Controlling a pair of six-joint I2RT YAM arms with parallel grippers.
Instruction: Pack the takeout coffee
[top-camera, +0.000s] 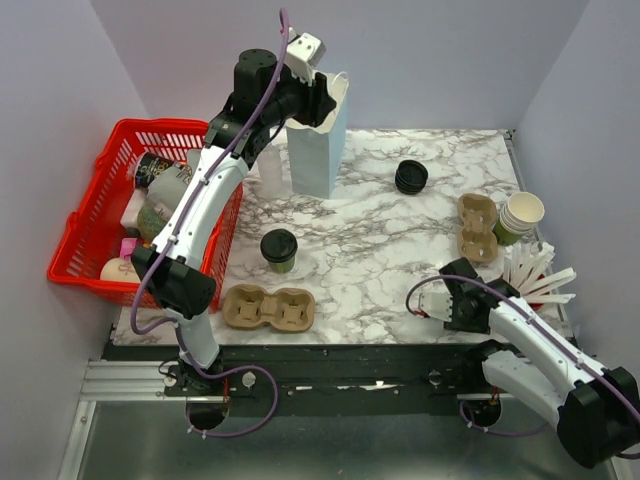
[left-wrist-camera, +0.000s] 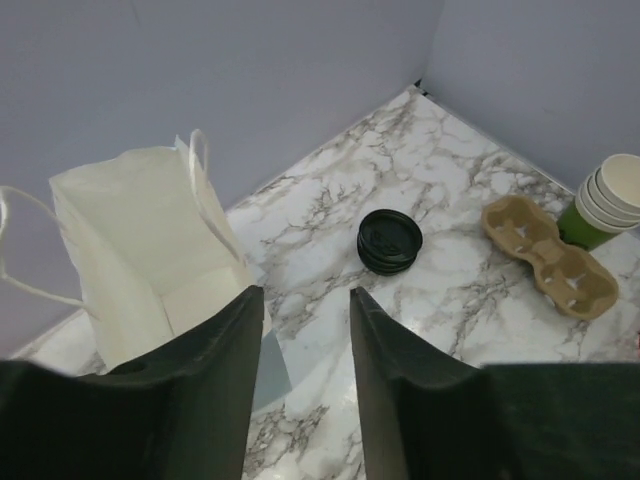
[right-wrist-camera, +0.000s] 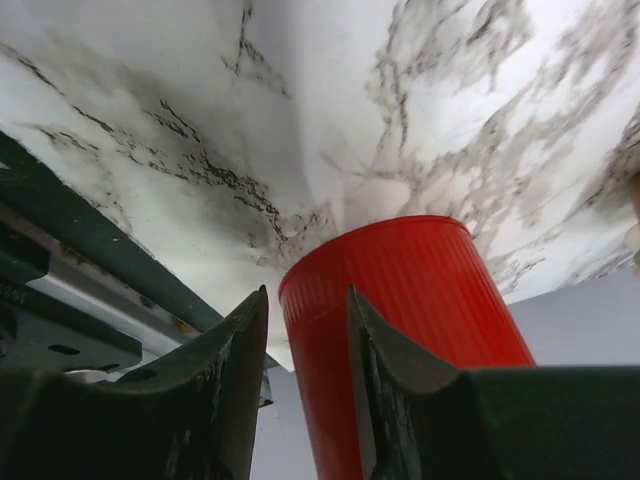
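The takeout coffee (top-camera: 279, 250), a small olive-green cup with a black sip lid, stands upright on the marble table left of centre. It shows in neither wrist view. A white paper bag (top-camera: 318, 150) stands open at the back and also shows in the left wrist view (left-wrist-camera: 140, 230). My left gripper (top-camera: 320, 100) is raised at the bag's top edge, open and empty (left-wrist-camera: 305, 292). My right gripper (top-camera: 452, 300) is low at the table's front right, open and empty (right-wrist-camera: 307, 292). A red cup (right-wrist-camera: 420, 310) is just beyond its fingers.
A brown two-cup carrier (top-camera: 268, 308) lies near the front edge and another (top-camera: 478, 228) at the right. A stack of black lids (top-camera: 411, 176), a stack of mostly white cups (top-camera: 520, 218), white sticks (top-camera: 538, 272) and a full red basket (top-camera: 95, 215) are around.
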